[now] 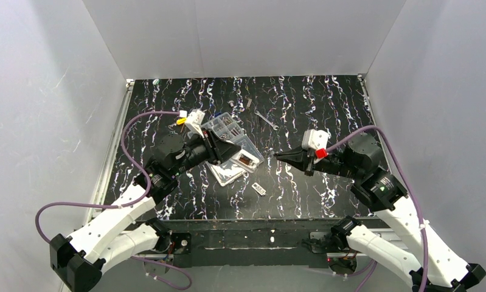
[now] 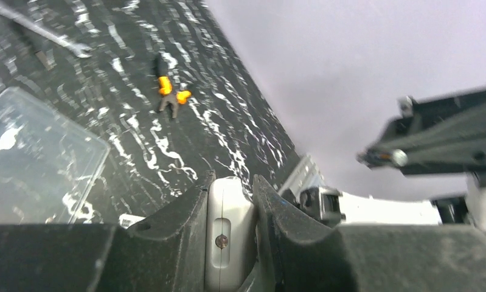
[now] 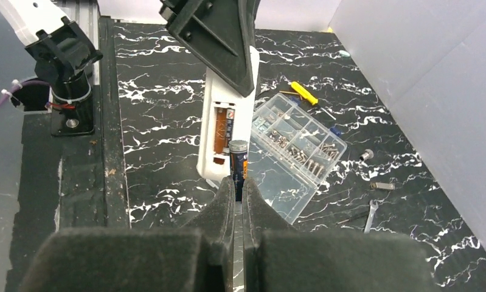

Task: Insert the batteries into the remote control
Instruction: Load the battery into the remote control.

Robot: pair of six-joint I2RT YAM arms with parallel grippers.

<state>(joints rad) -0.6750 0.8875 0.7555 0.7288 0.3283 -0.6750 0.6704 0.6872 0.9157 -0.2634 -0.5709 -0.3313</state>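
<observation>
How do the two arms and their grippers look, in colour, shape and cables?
The left arm and right arm have white perforated links and black joints, each with a purple cable. The left gripper and right gripper have black wedge-shaped fingers. A red tag marks the right wrist.

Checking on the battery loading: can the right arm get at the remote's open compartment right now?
Probably yes. The left gripper holds the remote control with its open compartment facing the right gripper, whose battery hangs just before it, nothing between.
</observation>
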